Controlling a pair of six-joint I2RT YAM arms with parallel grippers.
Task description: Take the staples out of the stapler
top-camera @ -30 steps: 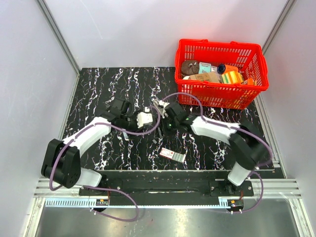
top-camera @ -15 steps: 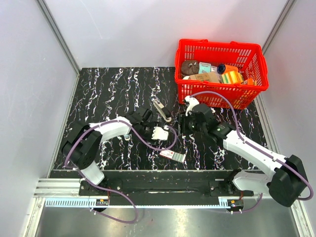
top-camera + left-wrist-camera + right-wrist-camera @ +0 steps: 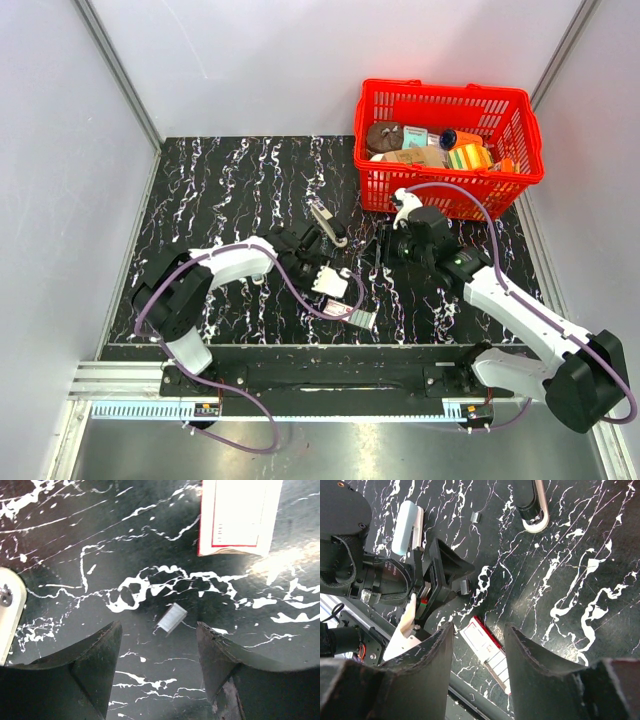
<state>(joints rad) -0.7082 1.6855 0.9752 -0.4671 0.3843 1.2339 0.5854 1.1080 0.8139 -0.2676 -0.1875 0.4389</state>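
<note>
The stapler (image 3: 326,222) lies on the black marble table between my two arms, with neither gripper touching it. In the right wrist view the stapler (image 3: 533,506) shows at the top edge. A short silver strip of staples (image 3: 171,619) lies loose on the table, just ahead of my left gripper (image 3: 159,626). That gripper is open and holds nothing. In the overhead view my left gripper (image 3: 325,275) hangs low, just near of the stapler. My right gripper (image 3: 479,627) is open and empty too, raised to the right of the stapler (image 3: 385,248). Another small staple piece (image 3: 476,516) lies near the stapler.
A flat pink-and-white labelled box (image 3: 350,312) lies near the table's front edge, just beyond my left fingertips (image 3: 240,515). A red basket (image 3: 520,110) full of items stands at the back right. Grey walls close in both sides.
Both grippers have left the stapler, which now lies on the table. My left gripper swung nearer and lower over the staple strip. My right arm pulled back to the right, its jaws narrowing.
</note>
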